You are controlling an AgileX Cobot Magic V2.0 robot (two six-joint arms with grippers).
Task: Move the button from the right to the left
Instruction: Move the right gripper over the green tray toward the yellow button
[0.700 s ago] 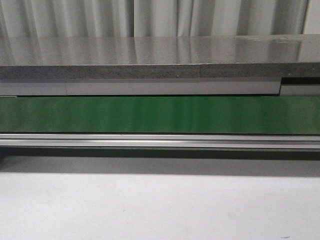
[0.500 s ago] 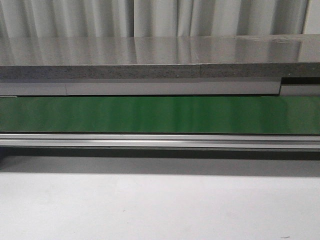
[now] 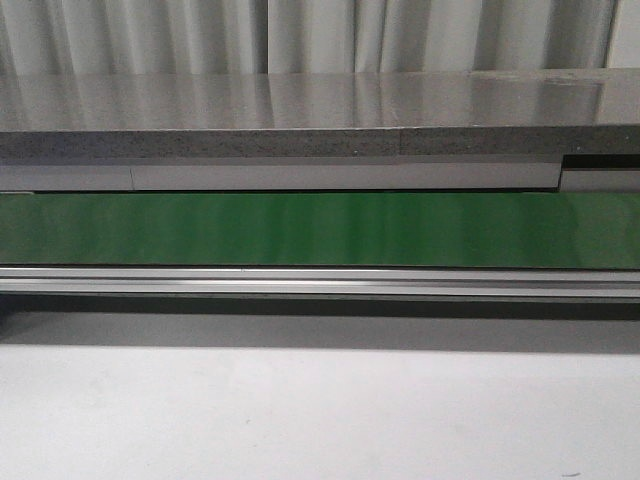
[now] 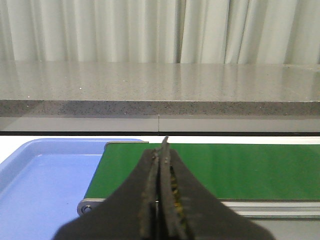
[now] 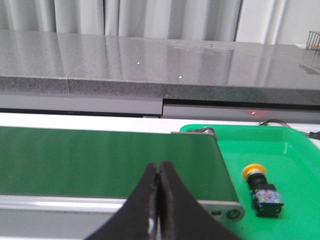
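The button [image 5: 261, 188], with a yellow-orange cap and black body with blue and red marks, lies on its side in the green tray [image 5: 290, 150] at the right end of the conveyor. It shows only in the right wrist view. My right gripper [image 5: 159, 167] is shut and empty over the near edge of the green belt [image 5: 100, 160], to the left of the button and apart from it. My left gripper [image 4: 161, 150] is shut and empty above the left end of the belt [image 4: 240, 167]. Neither gripper nor the button shows in the front view.
A blue tray [image 4: 45, 180] lies at the belt's left end. The green belt [image 3: 320, 228] spans the front view with a metal rail [image 3: 320, 282] along its near side and a grey stone counter [image 3: 320, 115] behind. White tabletop [image 3: 320, 420] lies in front.
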